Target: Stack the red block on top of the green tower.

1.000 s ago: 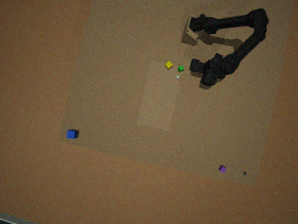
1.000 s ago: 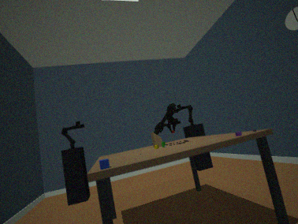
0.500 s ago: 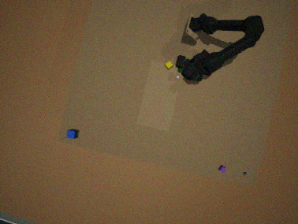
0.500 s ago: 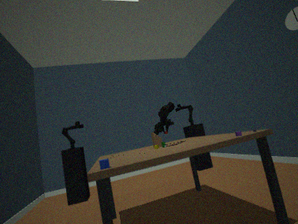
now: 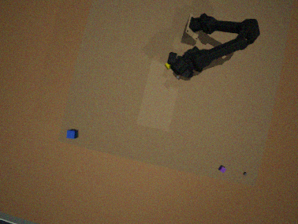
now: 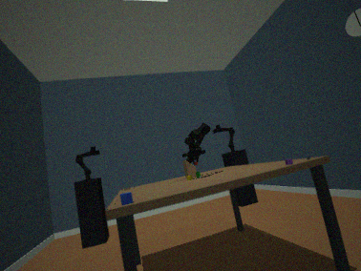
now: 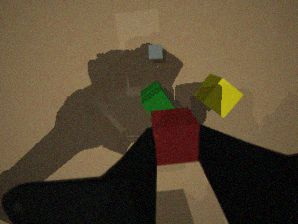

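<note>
Clearly, the red block (image 7: 175, 136) sits clamped between the dark fingers of the gripper (image 7: 176, 165), held above the table (image 7: 45, 55). Just beyond it stands the green tower (image 7: 156, 98), with a yellow block (image 7: 220, 94) to its right and a small pale cube (image 7: 155, 51) farther off.

A bare test room, lab-like — plain dark-blue walls (image 6: 143, 119), grey ceiling, orange floor (image 6: 286, 215). One tilted wooden table (image 6: 158, 193) w/ dark legs in the middle, robot arm (image 6: 196, 143) mounted on it, two black pedestals (image 6: 91, 210) w/ small arms alongside — no household furnishings visible.
</note>
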You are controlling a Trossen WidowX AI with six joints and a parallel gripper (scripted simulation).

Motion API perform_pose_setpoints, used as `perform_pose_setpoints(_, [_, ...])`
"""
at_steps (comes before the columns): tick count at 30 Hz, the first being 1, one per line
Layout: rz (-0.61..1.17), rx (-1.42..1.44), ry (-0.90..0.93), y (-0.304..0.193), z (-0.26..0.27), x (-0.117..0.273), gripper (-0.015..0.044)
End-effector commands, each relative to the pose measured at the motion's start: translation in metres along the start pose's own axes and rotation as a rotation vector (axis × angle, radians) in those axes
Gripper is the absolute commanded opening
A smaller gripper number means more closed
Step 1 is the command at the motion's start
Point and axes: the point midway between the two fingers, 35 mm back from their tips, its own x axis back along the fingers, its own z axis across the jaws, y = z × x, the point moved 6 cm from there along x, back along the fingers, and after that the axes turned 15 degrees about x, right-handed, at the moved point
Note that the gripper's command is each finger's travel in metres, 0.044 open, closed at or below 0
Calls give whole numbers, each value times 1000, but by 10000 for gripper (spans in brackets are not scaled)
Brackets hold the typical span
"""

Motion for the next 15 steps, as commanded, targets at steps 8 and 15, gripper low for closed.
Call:
perform_pose_setpoints(8, [11, -7, 16, -3, 2, -31, 0])
perform_pose_setpoints(15, [11, -7, 18, -4, 3, -56, 0])
